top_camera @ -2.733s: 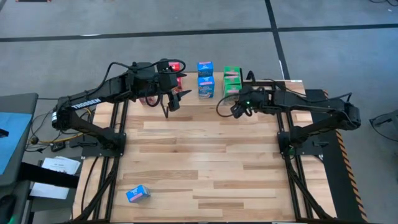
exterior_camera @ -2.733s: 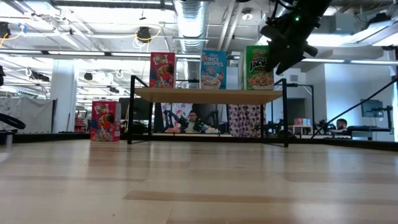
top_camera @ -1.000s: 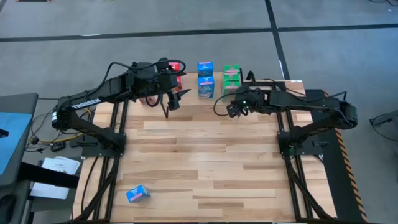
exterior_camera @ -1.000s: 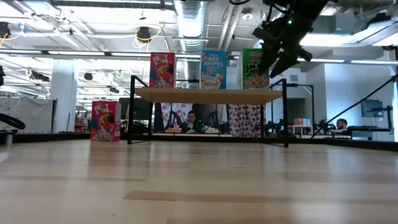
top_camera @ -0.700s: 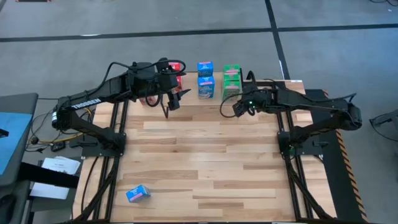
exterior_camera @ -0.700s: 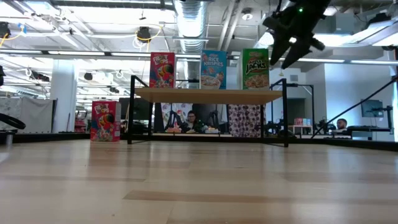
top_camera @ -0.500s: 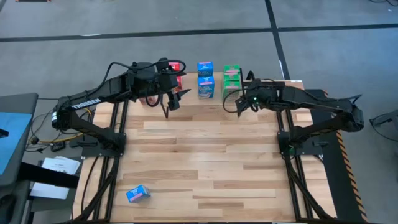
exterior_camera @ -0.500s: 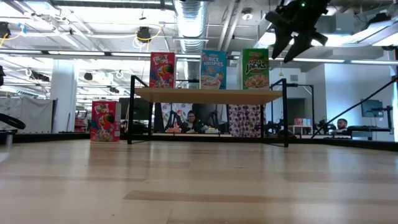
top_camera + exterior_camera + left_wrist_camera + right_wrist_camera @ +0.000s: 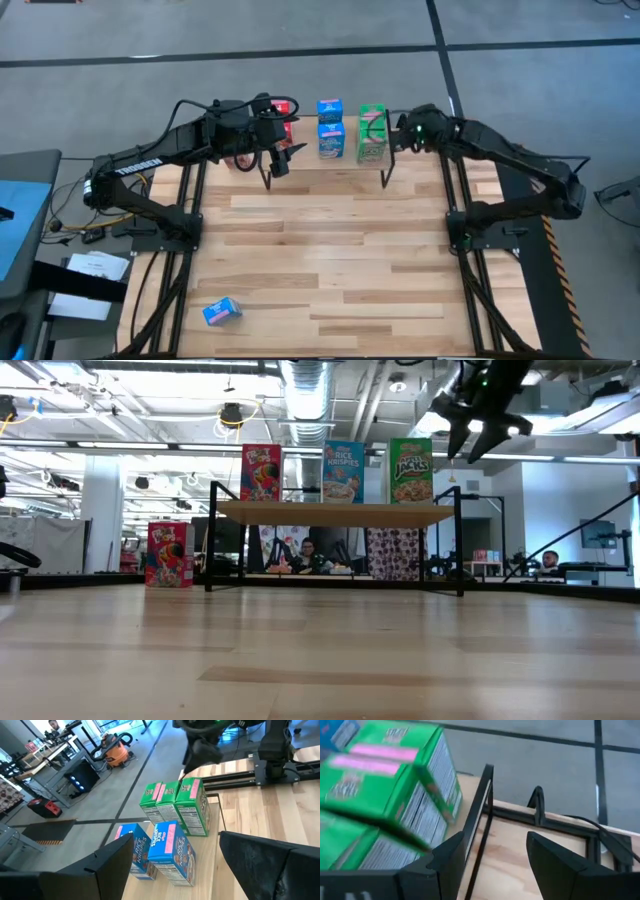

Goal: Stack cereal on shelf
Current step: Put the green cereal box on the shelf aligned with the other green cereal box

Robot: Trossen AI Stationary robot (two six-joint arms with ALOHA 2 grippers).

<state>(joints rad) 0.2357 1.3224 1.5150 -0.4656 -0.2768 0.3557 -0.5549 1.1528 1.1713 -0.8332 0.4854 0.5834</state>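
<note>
Pale slatted wood made up the surface (image 9: 330, 260), and at its top centre in the high view stood the shelf (image 9: 335, 512) — a light board on thin black wire legs. The cereal looked light and stiff, thin cardboard that would dent under a hard squeeze and might slide on glossy print; my judgement was to take each box across its two broad faces, near the middle.

Green boxes (image 9: 373, 133) stood grouped at the shelf's right end, blue boxes (image 9: 330, 127) at its centre, a red box (image 9: 283, 108) at upper left, mostly behind the left arm. In the low view another red box (image 9: 169, 555) sat on the surface left of the shelf, and one blue box (image 9: 221, 312) lay alone at lower left of the high view, well apart from everything.

The right hand (image 9: 474, 435) hung above the shelf's right end, fingers apart, holding nothing. The left hand (image 9: 280, 160) waited near the shelf's left end — also parted and empty.
</note>
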